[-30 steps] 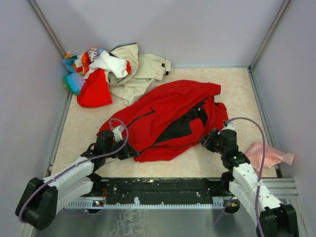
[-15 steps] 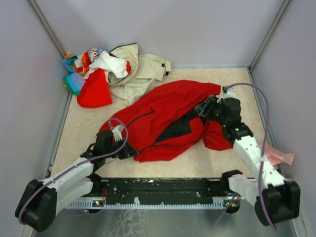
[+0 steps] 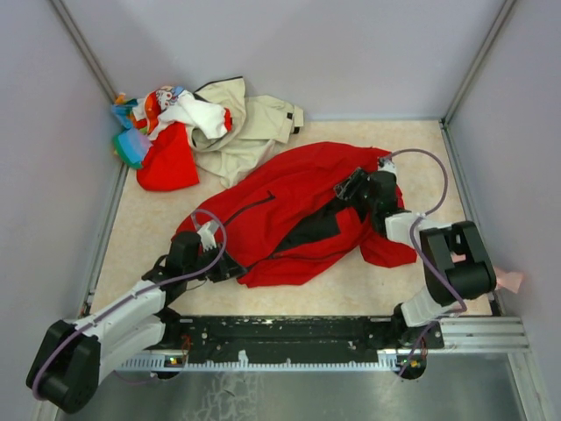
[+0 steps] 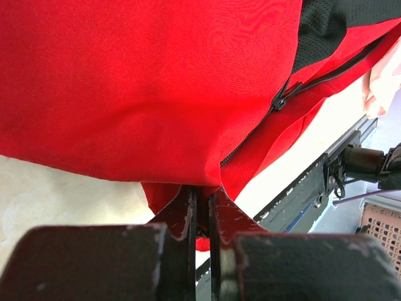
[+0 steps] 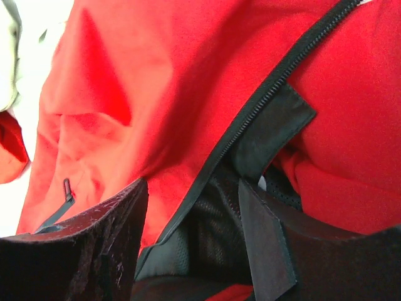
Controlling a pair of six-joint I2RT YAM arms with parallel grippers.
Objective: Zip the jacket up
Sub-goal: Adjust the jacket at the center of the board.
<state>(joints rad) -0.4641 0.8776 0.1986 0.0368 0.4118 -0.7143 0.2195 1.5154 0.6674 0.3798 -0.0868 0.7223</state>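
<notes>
The bright red jacket [image 3: 289, 206] lies crumpled in the middle of the table, its front parted so the black lining shows. My left gripper [image 3: 215, 263] is shut on the jacket's lower hem; in the left wrist view red cloth [image 4: 138, 81] is pinched between the near-closed jaws [image 4: 202, 191], and the black zipper slider [image 4: 280, 99] sits further up the front edge. My right gripper [image 3: 355, 186] is open over the jacket's upper front. In the right wrist view its fingers [image 5: 191, 188] straddle the black zipper teeth [image 5: 276, 81] and mesh lining without clamping them.
A heap of mixed clothes fills the back left corner: a beige jacket [image 3: 250, 123], a smaller red garment [image 3: 166, 162] and printed pieces. A pink cloth [image 3: 507, 279] lies at the right edge. Grey walls enclose the table; the black mounting rail [image 3: 289, 329] runs along the front.
My right gripper has let go of the jacket's right side, swung up and left to the upper zipper edge, and opened. The left gripper has kept its hold on the hem.
</notes>
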